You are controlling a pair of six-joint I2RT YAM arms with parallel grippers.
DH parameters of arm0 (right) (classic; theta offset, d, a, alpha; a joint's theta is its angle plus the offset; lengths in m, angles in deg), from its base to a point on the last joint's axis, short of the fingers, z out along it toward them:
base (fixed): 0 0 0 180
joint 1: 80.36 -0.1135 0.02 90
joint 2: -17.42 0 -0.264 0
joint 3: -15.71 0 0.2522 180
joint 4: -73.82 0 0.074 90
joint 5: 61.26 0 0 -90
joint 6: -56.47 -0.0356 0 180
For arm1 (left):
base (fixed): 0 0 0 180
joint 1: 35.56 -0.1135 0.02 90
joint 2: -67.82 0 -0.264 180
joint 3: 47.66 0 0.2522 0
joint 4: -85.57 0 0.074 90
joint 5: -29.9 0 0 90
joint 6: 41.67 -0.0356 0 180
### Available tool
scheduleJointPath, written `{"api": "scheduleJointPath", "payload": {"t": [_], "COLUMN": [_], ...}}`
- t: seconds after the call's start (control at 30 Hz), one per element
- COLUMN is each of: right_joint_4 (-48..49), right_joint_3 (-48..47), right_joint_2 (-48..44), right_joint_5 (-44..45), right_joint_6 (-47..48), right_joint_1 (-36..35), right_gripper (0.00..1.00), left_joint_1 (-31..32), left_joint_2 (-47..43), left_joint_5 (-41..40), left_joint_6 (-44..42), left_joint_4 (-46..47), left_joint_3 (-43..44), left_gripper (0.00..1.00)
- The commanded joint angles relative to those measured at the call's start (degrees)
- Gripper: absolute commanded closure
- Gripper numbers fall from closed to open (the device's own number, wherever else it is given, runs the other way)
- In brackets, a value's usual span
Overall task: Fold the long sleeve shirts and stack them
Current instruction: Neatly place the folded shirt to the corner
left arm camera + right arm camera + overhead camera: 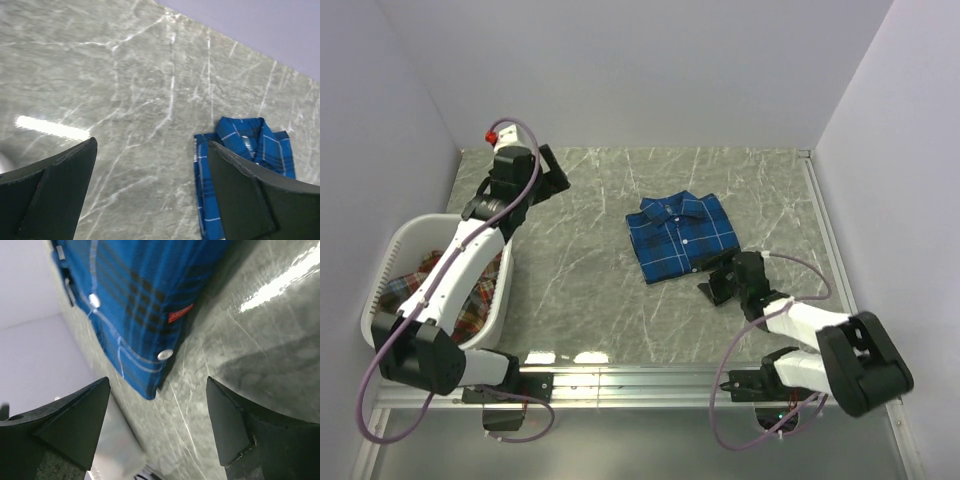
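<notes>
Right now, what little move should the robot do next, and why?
Probably the right gripper should move in and close on the near edge of the blue plaid shirt. The blue shirt lies folded on the table, the red one sits crumpled in the basket, and the right gripper is open and empty beside that edge.

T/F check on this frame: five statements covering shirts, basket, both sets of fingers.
1. The blue plaid shirt lies folded on the table. True.
2. The red plaid shirt is stacked on the blue one. False: it lies in the white basket.
3. The right fingers are clamped on the blue plaid shirt. False: they stand open beside its near edge, holding nothing.
4. The left fingers are open and empty. True.
5. The white basket sits at the right side of the table. False: it is at the left, by the left arm.
</notes>
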Motion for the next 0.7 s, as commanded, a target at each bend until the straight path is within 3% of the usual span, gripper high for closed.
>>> {"api": "scheduleJointPath", "payload": {"t": [0.0,0.17,0.37,0.47,0.6,0.67], "right_joint_4": [6.81,9.62,13.31,14.19,14.98,15.68], "right_joint_3": [-3.12,-4.0,-5.05,-7.07,-9.97,-11.64], "right_joint_2": [6.04,11.06,17.12,19.94,23.45,24.42], "right_joint_5": [4.31,6.68,8.88,9.67,10.29,10.64], "right_joint_6": [-4.95,-8.82,-11.46,-11.99,-13.04,-13.57], "right_joint_1": [-1.94,-3.78,-3.7,-3.7,-3.35,-2.56], "right_gripper": [0.17,0.22,0.39,0.56,0.88,0.96], "left_joint_1": [-0.26,-0.96,-2.1,-2.54,-2.9,-3.16], "left_joint_2": [-1.38,-0.68,-0.77,-0.86,-0.77,-0.77], "left_joint_5": [-4.1,-2.87,-1.9,-1.64,-1.46,-1.2], "left_joint_6": [-2.62,-2.71,-2.27,-2.1,-1.92,-1.92], "left_joint_4": [2.85,2.33,2.42,2.59,2.5,2.68], "left_joint_3": [-3.54,-3.27,-3.63,-3.89,-3.89,-3.98], "left_gripper": [0.03,0.04,0.04,0.04,0.05,0.05]}}
